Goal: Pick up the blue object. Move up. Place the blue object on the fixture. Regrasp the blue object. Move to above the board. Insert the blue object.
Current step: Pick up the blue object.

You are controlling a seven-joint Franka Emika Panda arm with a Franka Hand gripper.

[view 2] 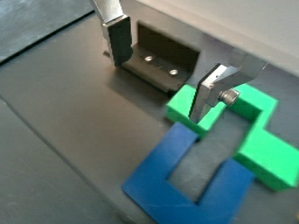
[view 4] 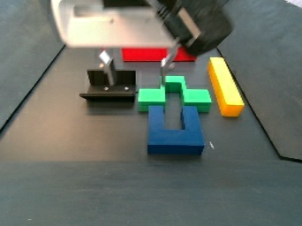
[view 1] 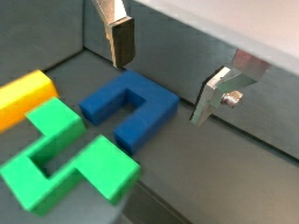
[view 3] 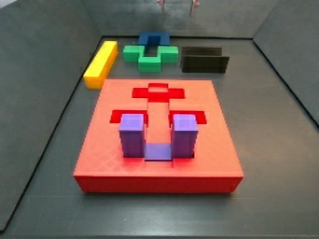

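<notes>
The step in hand looks like the first one, picking up the blue object [view 4: 177, 130], which lies flat on the tabletop [view 4: 71, 177] with its prongs reaching toward the green block [view 4: 175, 94] and touching it. The gripper [view 4: 136, 60] hangs above, jaws spread wide and holding nothing; in a side view it sits nearer the fixture [view 4: 109, 86] than the blue object's bar, so my guess is it needs to shift sideways before descending. In a wrist view the fingers [view 1: 118, 39] straddle the fixture and a corner of the green block just past the blue object [view 1: 131, 107], one plate near a prong and the other well off to the side. To do this well, I would centre the gripper over one solid part of the U (the joining bar seems the safest, being clear of the green block) and keep the plates parallel to its flat sides. Coming down too near the prong tips risks nudging the green block or catching its edge. The board [view 3: 159, 140] stands well apart, with a purple block [view 3: 156, 133] already seated in it.
</notes>
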